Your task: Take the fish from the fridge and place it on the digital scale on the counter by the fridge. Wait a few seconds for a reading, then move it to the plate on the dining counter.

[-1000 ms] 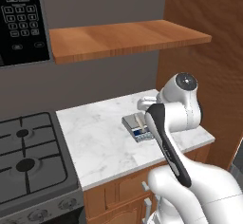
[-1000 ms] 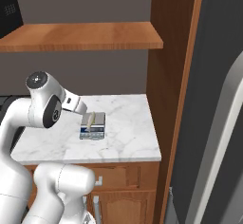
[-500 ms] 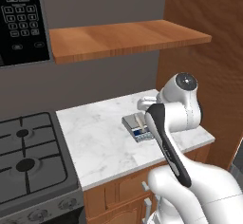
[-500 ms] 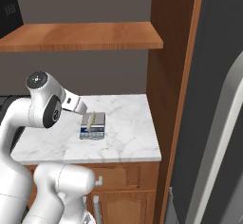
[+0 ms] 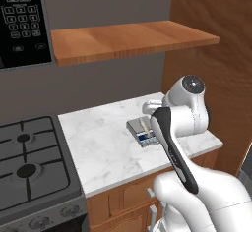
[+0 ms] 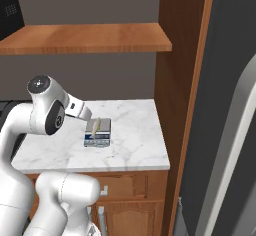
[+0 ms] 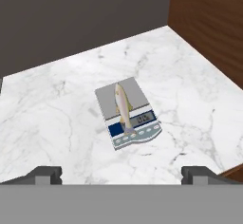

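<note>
Looking down the hand view, we see the gripper (image 7: 121,173) spread wide with nothing between its tips, hanging above the table (image 7: 57,123) and apart from everything on it. Centre of that view: the digital scale (image 7: 128,112) flat on the marble, the fish (image 7: 123,105) lying lengthwise on its metal top, one end reaching over the blue-and-white display strip at the front edge. Display digits too small for us to read.

From the left base view we get the scale (image 5: 142,131) only partly, the arm's dark-striped link covers its right side; a pale sliver of the fish (image 5: 144,124) shows on top. That view adds the black gas stove (image 5: 29,162) touching the table's left edge, the wood shelf (image 5: 128,39) above, and a black keypad panel (image 5: 22,22) upper left.

From the right base view we see the scale (image 6: 97,133) whole, just beside the arm's wrist, the fish (image 6: 97,126) on it. This side also shows the fridge (image 6: 230,120) at right, grey with a pale curved handle, separated from the table (image 6: 135,140) by a tall brown wood panel (image 6: 182,80).
</note>
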Tool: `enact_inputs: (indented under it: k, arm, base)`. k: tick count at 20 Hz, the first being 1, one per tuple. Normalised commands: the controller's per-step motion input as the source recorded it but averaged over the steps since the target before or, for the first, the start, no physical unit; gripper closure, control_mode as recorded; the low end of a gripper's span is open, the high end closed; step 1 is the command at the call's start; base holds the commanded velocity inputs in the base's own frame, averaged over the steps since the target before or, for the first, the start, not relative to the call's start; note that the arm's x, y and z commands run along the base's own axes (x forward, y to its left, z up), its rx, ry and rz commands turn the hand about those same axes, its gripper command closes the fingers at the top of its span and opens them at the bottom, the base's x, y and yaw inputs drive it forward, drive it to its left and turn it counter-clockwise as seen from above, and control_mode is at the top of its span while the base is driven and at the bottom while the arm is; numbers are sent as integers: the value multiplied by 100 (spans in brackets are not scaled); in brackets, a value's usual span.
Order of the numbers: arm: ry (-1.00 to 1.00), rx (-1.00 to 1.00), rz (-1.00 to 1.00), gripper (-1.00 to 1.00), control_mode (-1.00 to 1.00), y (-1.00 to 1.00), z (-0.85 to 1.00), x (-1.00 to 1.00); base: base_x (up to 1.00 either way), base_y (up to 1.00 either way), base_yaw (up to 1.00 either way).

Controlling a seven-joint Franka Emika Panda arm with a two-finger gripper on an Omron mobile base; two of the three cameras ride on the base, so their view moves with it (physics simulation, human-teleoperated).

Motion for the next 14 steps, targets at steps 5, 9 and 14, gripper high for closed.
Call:
enact_inputs:
  k: [5,9,14]
  arm:
    - [0,0,0,-100,-100,0,0,0]
    - [0,0,0,-100,-100,0,0,0]
    - [0,0,0,-100,-100,0,0,0]
  base:
    - [0,0,0]
    - [0,0,0]
    - [0,0,0]
